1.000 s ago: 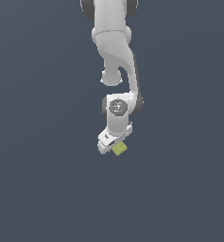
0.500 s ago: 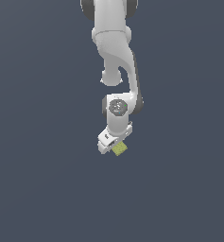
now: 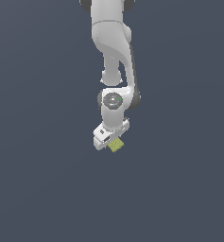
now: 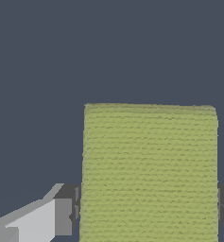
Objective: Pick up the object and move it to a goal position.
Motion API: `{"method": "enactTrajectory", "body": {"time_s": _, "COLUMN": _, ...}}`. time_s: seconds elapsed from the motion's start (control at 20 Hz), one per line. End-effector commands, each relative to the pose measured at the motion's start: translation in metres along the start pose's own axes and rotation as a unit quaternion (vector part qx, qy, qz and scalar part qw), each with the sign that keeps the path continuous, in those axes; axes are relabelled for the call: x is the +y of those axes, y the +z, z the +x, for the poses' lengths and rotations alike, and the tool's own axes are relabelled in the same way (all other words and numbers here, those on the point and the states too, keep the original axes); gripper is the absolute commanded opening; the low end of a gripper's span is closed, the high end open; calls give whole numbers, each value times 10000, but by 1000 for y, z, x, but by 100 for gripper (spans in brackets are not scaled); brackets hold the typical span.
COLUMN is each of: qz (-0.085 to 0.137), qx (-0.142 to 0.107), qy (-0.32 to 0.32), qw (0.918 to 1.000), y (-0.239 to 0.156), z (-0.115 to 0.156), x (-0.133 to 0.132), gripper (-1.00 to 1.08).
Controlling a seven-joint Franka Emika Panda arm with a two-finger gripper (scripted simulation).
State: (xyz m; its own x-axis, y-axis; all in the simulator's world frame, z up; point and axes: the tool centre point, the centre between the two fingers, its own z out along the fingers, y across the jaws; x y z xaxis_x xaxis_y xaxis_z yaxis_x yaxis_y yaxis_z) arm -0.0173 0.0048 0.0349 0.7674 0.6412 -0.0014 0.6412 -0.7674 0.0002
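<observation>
The object [image 4: 149, 170] is a flat yellow-green block with a ribbed surface. In the wrist view it fills the space between the two fingers, one grey fingertip [image 4: 66, 215] against one side and the other against the opposite side. In the exterior view the object [image 3: 116, 144] shows just under the white hand, sticking out on the exterior view's right. The gripper [image 3: 111, 141] is shut on it, pointing down from the white arm [image 3: 112, 42]. Whether the block rests on the floor or is lifted cannot be told.
A plain dark grey-blue surface [image 3: 47, 189] fills the scene around the arm. No other objects or goal marker are visible.
</observation>
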Motion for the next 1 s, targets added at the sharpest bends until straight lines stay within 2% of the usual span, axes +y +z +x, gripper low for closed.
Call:
{"method": "enactTrajectory", "body": {"time_s": 0.0, "qz": -9, "qx": 7, "qy": 2, "qw": 10000, "y": -14, "z": -9, "x": 5, "gripper": -100}}
{"method": "enactTrajectory", "body": {"time_s": 0.3, "qz": -9, "qx": 5, "qy": 0, "qw": 10000, "y": -58, "z": -43, "x": 22, "gripper": -100}}
{"method": "enactTrajectory", "body": {"time_s": 0.95, "qz": 4, "qx": 18, "qy": -4, "qw": 10000, "y": -186, "z": -137, "x": 71, "gripper": -100}}
